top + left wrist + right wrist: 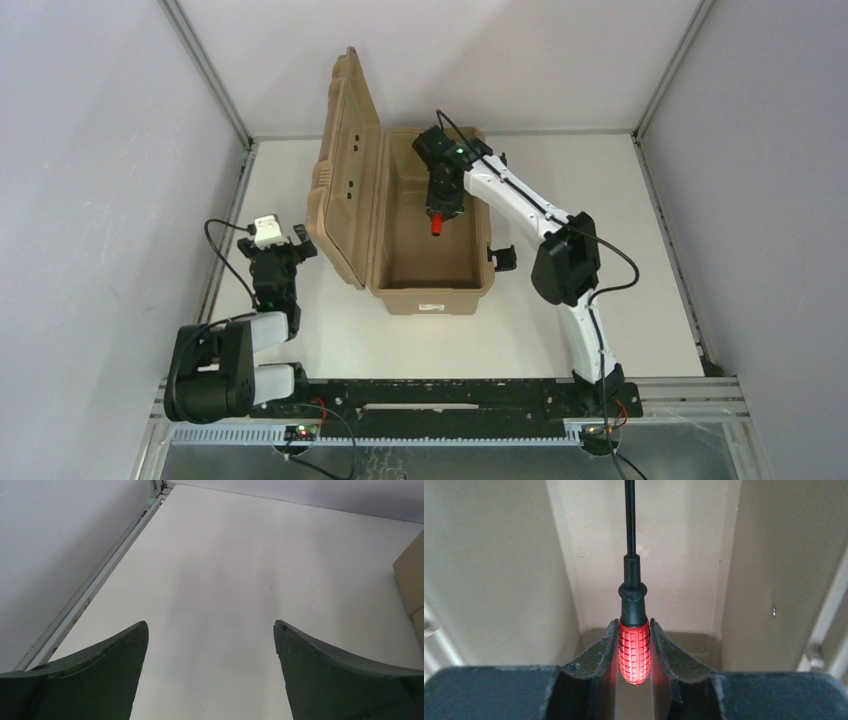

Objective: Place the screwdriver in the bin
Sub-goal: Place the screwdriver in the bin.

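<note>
Screwdriver (438, 226), top external view: only its red handle shows, poking out from the tip of the right hand (441, 205), which hangs over the open hollow of the bin (430, 296). The bin's lid stands tipped back on the left. The right arm reaches far forward from its base, elbow bent beside the bin's right wall, wrist turned down into the opening. The left arm is folded back near its base, its left hand (276, 250) well apart from the bin over the bare desk (620, 250).

Left wrist view: the left hand is spread wide and grips nothing; both fingers (120, 655) frame plain desk, with a tan corner of the bin at the right edge.

Right wrist view: the right hand is pressed together on the handle's rear end, one finger (599, 655) on each side. The black collar and thin dark shaft run straight ahead toward the bin's inner walls, and the tip is cut off by the frame edge, so I cannot tell whether it touches anything.

Judging by its build, the tool is light and stiff. The gridded handle should hold well against the pads, whereas the thin smooth shaft would be a poor place to pinch. With only the handle's tail clamped, it could swing between the fingers.
</note>
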You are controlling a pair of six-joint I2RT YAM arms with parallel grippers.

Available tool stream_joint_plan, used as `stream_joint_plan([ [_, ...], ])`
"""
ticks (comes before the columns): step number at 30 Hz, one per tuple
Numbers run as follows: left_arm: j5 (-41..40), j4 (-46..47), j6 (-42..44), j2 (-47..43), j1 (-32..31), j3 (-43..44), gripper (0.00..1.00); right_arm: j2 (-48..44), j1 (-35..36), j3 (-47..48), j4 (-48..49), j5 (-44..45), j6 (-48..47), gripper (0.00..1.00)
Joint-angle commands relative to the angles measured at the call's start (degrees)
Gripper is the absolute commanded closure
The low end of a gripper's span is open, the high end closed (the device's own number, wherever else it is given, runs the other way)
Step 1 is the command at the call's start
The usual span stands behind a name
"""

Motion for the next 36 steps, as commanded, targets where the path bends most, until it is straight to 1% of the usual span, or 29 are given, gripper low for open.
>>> stream_joint_plan([
  [1,-0.06,1.68,0.79,-0.28,0.09,0.29,0.00,2.51,0.39,2.38,-1.30,3.34,0.63,0.86],
  [14,-0.11,1.68,0.81,-0.19,0.10,0.29,0.00,9.20,0.49,0.73,2.90,1.18,-1.22,0.87],
  [24,-0.10,1.68,0.84,-0.20,0.10,0.35,0.00,12.18,0.70,-0.65,4.94,-0.47,-2.54,0.86],
  [31,-0.07,1.68,0.84,-0.23,0.10,0.35,0.00,13.39,0.91,-2.04,5.93,-0.91,-3.22,0.81],
  [36,-0.06,1.68,0.79,-0.24,0.10,0.26,0.00,14.00,0.75,-2.74,6.06,-0.87,-3.74,0.74],
])
